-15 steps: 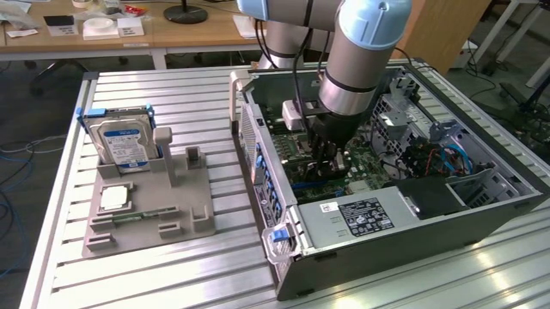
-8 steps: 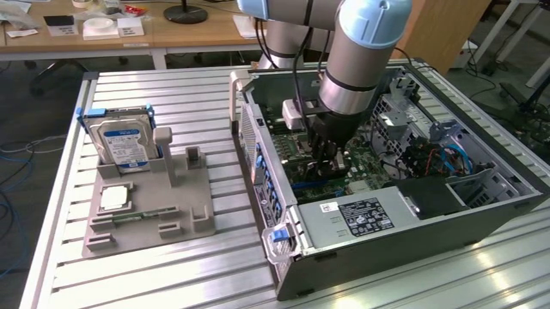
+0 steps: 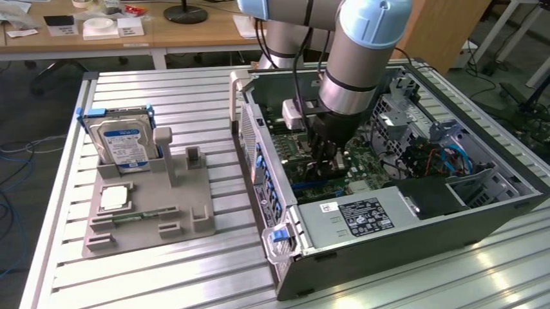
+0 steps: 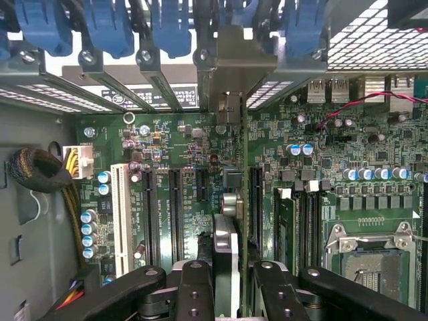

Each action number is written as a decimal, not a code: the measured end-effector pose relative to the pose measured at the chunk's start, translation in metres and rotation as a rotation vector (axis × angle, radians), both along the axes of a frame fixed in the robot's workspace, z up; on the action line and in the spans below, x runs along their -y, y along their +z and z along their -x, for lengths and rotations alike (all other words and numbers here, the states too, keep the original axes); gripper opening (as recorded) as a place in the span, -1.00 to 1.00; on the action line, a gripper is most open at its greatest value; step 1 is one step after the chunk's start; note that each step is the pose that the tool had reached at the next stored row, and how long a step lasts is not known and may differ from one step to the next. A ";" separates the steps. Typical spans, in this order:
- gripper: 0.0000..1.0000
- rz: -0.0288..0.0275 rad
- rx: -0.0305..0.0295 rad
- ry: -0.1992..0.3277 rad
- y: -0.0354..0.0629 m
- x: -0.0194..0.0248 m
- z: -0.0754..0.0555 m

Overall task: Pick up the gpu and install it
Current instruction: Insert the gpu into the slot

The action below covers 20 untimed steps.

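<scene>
Reaching down into the open computer case point(image 3: 378, 212), the arm's pincer point(image 4: 227, 281) is grasping the gpu point(image 4: 231, 200) edge-on, holding it just above the green motherboard point(image 4: 174, 160). The case is sitting on the worktop point(image 3: 172, 283), at three o'clock from a grey parts holder point(image 3: 146, 206).

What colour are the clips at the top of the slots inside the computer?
Blue. The clips show best in the wrist view.

wooden desk point(image 3: 129, 35) behind | slatted metal table point(image 3: 172, 277) | dark floor point(image 3: 26, 122), cables
</scene>
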<state>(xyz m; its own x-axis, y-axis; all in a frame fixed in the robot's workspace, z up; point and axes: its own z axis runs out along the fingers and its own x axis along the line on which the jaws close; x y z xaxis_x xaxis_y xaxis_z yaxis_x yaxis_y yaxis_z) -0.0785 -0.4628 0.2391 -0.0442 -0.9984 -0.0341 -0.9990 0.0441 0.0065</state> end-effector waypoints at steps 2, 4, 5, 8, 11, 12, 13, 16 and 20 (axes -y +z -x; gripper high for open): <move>-0.44 0.0002 -0.0001 0.000 -0.0009 0.0000 0.000; -0.44 0.0003 -0.0002 0.000 -0.0016 0.0000 0.000; -0.44 0.0004 -0.0002 0.000 -0.0017 0.0000 0.000; -0.44 0.0002 -0.0001 0.000 -0.0023 -0.0002 0.000; -0.44 0.0001 -0.0001 0.000 -0.0030 -0.0004 0.000; -0.44 0.0001 -0.0001 0.000 -0.0032 -0.0005 0.000; -0.44 0.0001 -0.0001 0.000 -0.0034 -0.0005 0.000; -0.44 0.0000 -0.0001 0.000 -0.0038 -0.0008 0.001; -0.44 -0.0001 -0.0001 0.000 -0.0055 -0.0012 0.001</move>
